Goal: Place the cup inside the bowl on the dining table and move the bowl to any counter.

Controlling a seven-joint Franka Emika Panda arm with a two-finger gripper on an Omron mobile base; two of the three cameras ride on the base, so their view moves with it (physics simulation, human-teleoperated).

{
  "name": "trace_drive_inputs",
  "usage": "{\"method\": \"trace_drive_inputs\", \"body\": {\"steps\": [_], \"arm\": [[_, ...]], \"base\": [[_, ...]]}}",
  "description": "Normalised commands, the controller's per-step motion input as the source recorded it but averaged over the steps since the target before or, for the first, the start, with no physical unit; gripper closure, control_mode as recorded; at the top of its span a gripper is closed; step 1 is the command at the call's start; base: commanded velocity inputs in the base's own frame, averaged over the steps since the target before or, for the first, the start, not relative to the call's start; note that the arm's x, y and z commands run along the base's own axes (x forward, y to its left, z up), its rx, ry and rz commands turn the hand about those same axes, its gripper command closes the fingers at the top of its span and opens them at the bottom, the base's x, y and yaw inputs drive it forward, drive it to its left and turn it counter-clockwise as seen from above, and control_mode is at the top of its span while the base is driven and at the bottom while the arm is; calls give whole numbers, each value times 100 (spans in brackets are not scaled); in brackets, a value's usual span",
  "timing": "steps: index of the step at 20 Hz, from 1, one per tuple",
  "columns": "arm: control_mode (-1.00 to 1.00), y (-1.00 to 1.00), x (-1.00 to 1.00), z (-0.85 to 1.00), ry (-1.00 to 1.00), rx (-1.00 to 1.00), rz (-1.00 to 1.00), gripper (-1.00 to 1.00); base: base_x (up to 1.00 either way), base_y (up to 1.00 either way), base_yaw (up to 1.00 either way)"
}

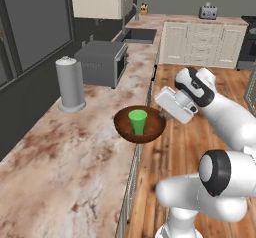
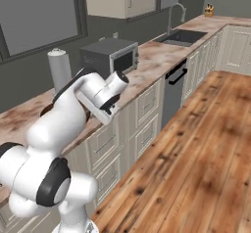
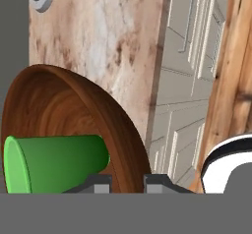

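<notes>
Up close, the bowl point(image 3: 64, 105) is a wide, shallow round of dark reddish-brown wood with ringed grain on its inner wall, and the cup point(image 3: 54, 164), a smooth bright green tapered tumbler without a handle, stands inside it. In the left base view the bowl point(image 1: 150, 130) is held above the front edge of the counter point(image 1: 60, 152), whose beige-brown stone top is blotched with rusty marbling over pale panelled cabinet fronts. The gripper point(image 3: 127, 181) has its two dark fingertips set narrowly on either side of the bowl's near rim, clamping it. Farther along the counter stand a plain grey cylinder point(image 1: 70, 84) and a boxy grey microwave point(image 1: 102, 62), well apart from the bowl, with a sink point(image 1: 139, 34) beyond. Warm wooden floorboards point(image 2: 196, 144) run alongside.
</notes>
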Motion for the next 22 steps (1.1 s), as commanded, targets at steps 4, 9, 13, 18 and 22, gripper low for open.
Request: {"method": "trace_drive_inputs", "body": {"steps": [4, 9, 13, 18, 22], "arm": [[-100, 54, 0, -15, 6, 0, 5, 100], [-100, 59, 2, -25, 5, 0, 4, 100], [-100, 36, 12, -6, 6, 3, 3, 100], [-100, 4, 2, 0, 1, 11, 5, 100], [-100, 0, 0, -10, 0, 1, 1, 100]], "base": [[0, 0, 0], [0, 0, 0], [0, 0, 0], [0, 0, 0], [0, 0, 0]]}}
